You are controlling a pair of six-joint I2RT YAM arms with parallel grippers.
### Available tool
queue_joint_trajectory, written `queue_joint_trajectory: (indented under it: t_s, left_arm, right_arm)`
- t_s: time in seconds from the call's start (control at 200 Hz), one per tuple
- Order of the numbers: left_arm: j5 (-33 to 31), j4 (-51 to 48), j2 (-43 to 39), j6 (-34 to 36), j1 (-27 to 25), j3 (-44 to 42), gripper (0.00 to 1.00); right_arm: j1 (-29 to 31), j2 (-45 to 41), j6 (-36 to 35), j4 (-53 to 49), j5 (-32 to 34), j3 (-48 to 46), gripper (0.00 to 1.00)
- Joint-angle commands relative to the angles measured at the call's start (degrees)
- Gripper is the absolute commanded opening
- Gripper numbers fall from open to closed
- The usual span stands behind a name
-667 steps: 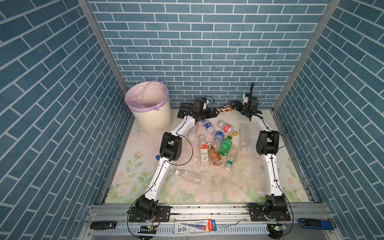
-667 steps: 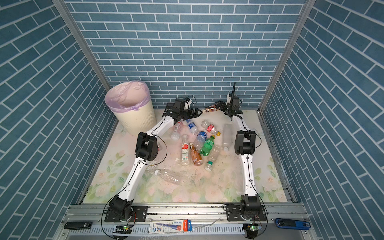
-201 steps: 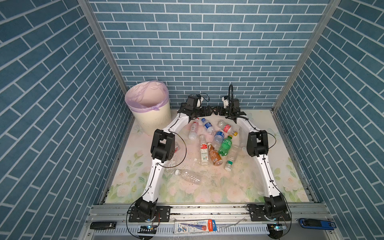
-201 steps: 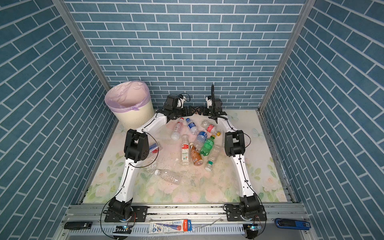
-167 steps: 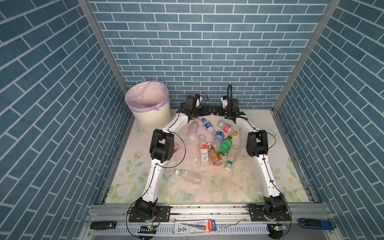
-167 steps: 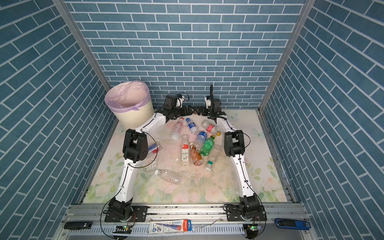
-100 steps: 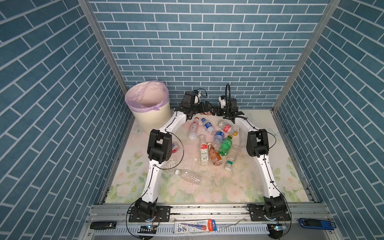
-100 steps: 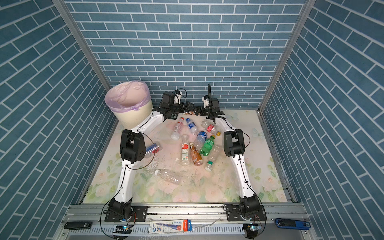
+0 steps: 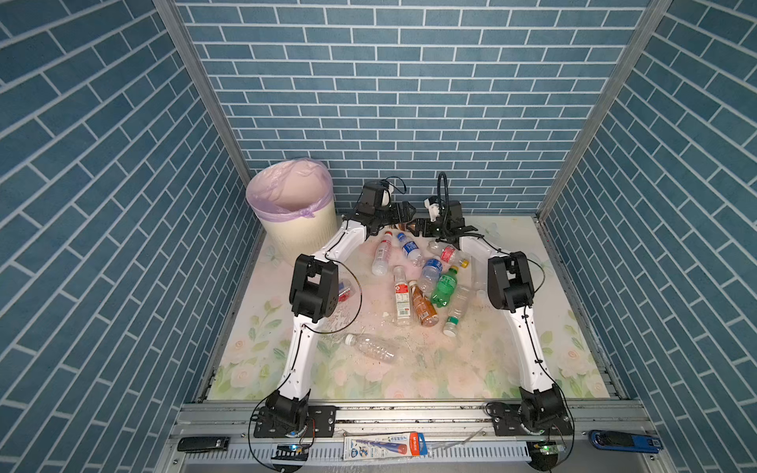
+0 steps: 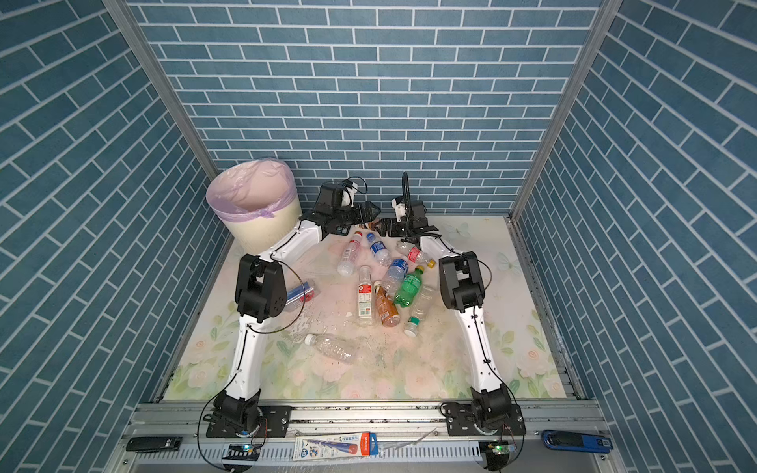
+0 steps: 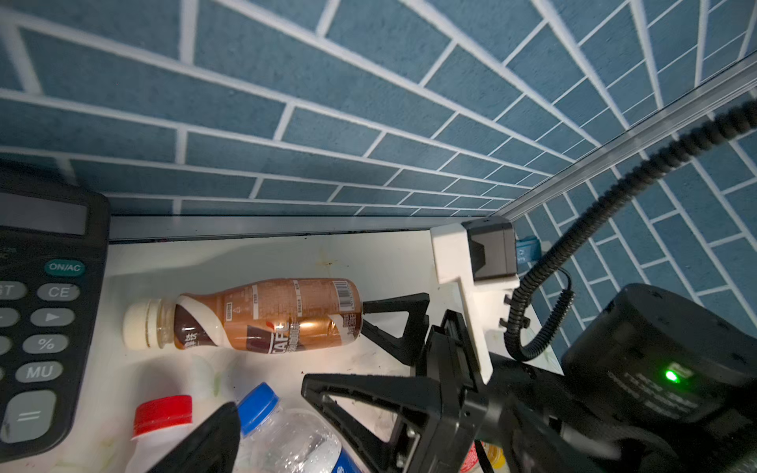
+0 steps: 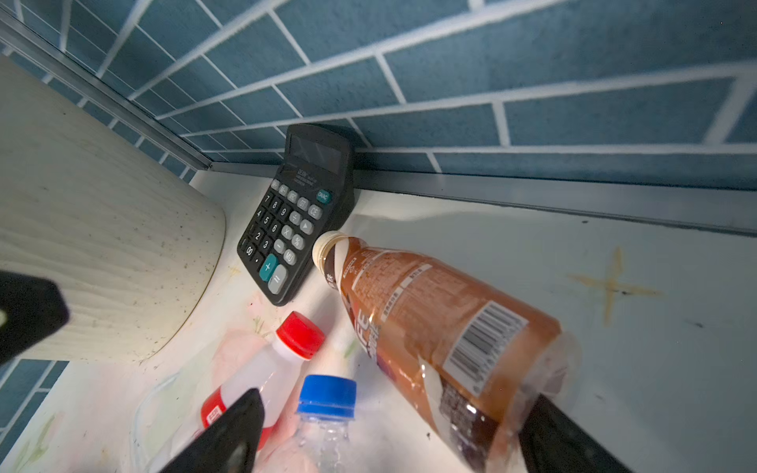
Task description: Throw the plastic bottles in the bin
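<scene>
Tabletop point(image 9: 512, 234): left claw point(image 9: 403, 216) facing right claw point(image 9: 417, 226)

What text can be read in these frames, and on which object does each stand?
"ON/AC", "CE", "MU", "%", "=": keys of the black calculator.
"AFE": label of the brown bottle, first letter unclear.
Its small print, the labels of the other bottles and the red-and-blue packet: too small to read.

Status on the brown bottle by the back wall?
Left gripper open, empty. Right gripper open, jaws at base of brown bottle, no grip. Bottle lying flat, not lifted. Calculator beside its cap.
</scene>
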Motion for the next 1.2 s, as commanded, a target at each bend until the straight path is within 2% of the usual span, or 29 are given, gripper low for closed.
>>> queue_joint_trajectory:
  t_s: [0.0,0.3,0.745,0.945,1.195]
  left_arm:
    - [-0.6,1.0,-3.1,-0.3,0.5,-0.6,0.99]
    - [-1.1,1.0,-3.7,-0.6,0.8,-1.1,0.99]
    - [-1.4,0.7,-3.4,-0.7,1.0,-1.4,0.99]
    - [-1.3,0.2,-3.0,-0.7,1.3,-0.9,0.99]
    - [-0.9,0.3,-2.7,-0.6,1.5,-1.2,0.99]
  right_arm:
    - [0.5,-5.0,-1.0,3.7,-0.7,-3.6,0.95]
    - [0.8,-7.2,-1.2,4.6,-1.3,-7.0,0.94]
    - [0.7,-6.7,-3.3,2.4,-0.6,-6.2,0.94]
    - [0.0,-5.2,-6.1,-1.2,2.2,-1.6,0.95]
    - [-0.9,1.4,-7.5,-6.2,5.8,11.4,0.95]
